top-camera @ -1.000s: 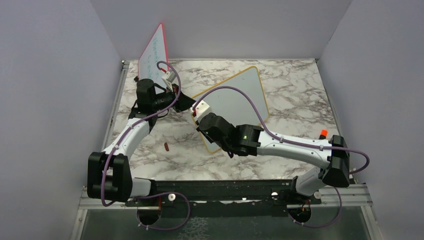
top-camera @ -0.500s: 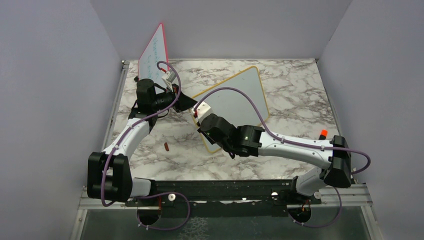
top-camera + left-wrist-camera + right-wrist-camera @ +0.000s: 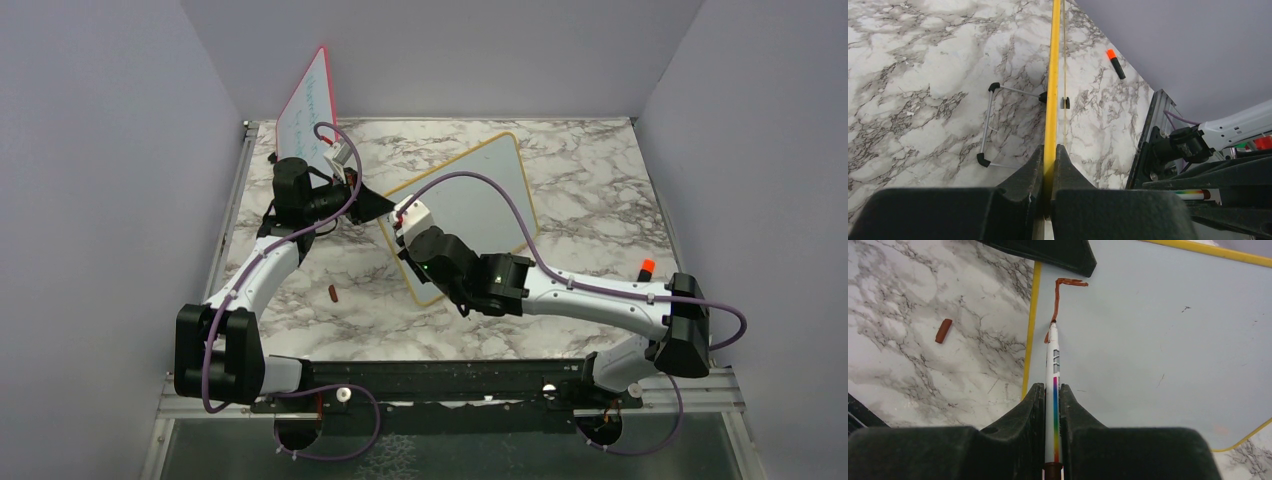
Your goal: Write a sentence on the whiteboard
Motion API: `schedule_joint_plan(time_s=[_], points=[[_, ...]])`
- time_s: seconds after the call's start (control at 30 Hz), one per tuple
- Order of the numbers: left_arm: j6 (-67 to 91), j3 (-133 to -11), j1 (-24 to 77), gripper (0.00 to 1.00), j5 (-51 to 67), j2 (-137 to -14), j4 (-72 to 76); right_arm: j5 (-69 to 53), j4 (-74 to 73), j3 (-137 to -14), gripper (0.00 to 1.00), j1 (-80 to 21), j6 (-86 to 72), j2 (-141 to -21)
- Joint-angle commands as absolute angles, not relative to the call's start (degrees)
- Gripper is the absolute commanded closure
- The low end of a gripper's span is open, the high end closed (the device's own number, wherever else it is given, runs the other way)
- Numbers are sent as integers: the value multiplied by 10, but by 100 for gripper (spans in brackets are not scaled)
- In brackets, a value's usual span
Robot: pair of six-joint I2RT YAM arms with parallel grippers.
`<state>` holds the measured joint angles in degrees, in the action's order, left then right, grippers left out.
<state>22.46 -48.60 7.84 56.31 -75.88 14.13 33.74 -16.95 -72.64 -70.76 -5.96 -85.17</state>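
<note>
Grey walls [image 3: 100, 150] close in a marble-patterned table [image 3: 590, 180], where a whiteboard [image 3: 480, 195] with a yellow frame stands propped at a slant near the middle, a wire stand [image 3: 988, 125] with black feet showing behind it. Left of the whiteboard and further back, a red-framed board [image 3: 308, 110] leans upright, faint writing on its face. The left gripper [image 3: 1049, 155] is clenched on the whiteboard's yellow left edge. The right gripper [image 3: 1053, 390] reaches over the whiteboard's left side, jaws squeezed tight on a white marker [image 3: 1053, 365] with a rainbow stripe; its tip touches the whiteboard's face just inside the frame. Well to the right of the whiteboard an orange-capped pen [image 3: 647, 266] lies on the marble. Just off the whiteboard's left edge, on the table, rests a small red-brown cap [image 3: 943, 331]. Of the sentence [image 3: 1060, 290] only one bent dark red stroke shows, running from the marker tip towards the clamped corner.
</note>
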Motion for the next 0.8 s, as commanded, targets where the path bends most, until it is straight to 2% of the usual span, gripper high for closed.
schedule_joint_plan(time_s=[0.0,0.63,0.77], points=[[212,-478,90,100,577,-768,118,362,-134,-724,99,-707,-59,-844],[211,-479,90,100,577,-769,117,361,-138,-731,99,-706,-55,-860],[211,-478,90,100,577,-768,117,393,-147,-730,99,-707,-59,-860]])
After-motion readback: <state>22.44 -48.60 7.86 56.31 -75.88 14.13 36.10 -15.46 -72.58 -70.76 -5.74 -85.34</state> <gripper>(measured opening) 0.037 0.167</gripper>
